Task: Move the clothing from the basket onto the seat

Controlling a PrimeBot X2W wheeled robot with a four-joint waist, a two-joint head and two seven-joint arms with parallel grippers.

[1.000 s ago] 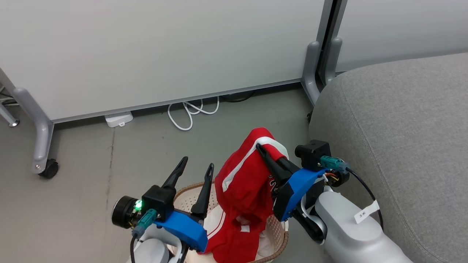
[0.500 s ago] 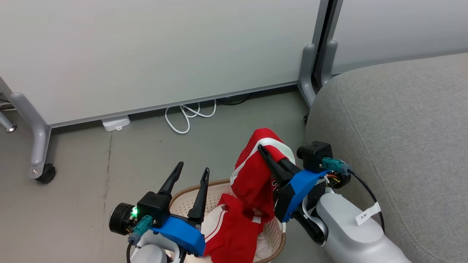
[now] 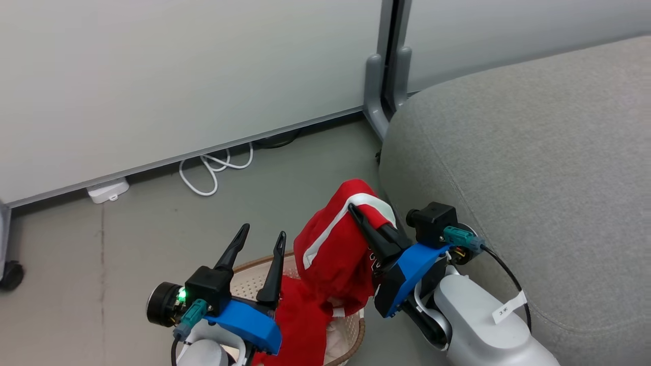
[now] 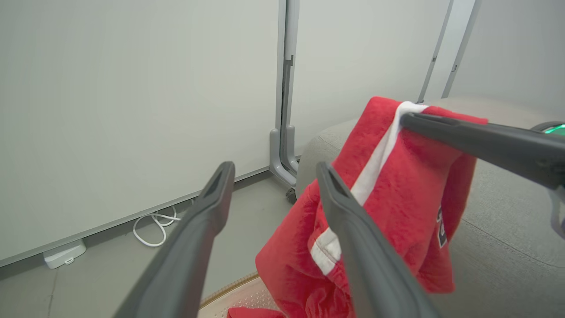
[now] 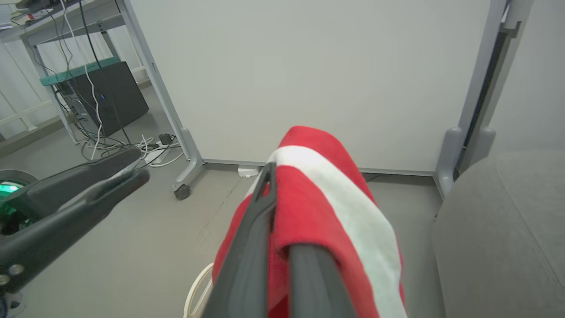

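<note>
A red garment with a white stripe, part of the clothing (image 3: 333, 254) (image 4: 397, 185) (image 5: 335, 198), hangs from my right gripper (image 3: 351, 207) (image 5: 269, 170), which is shut on its upper fold. It dangles just left of the grey seat (image 3: 534, 152) (image 4: 507, 238) (image 5: 499, 229), above the basket (image 3: 356, 333) (image 4: 238, 287). More red fabric (image 3: 300, 325) lies in the basket. My left gripper (image 3: 262, 234) (image 4: 273, 170) stands open over the basket's left side, holding nothing, beside the hanging garment.
White partition panels on grey feet (image 3: 374, 101) stand behind. On the floor by them lie a coiled white cable (image 3: 213, 168) and a white adapter (image 3: 107, 189). A castor (image 3: 11, 274) sits far left. The right wrist view shows a desk with a black box (image 5: 110, 97) and cables.
The head camera has swung toward the seat. My right gripper, still shut on the garment, is closer to the seat's edge. The left gripper stays open.
</note>
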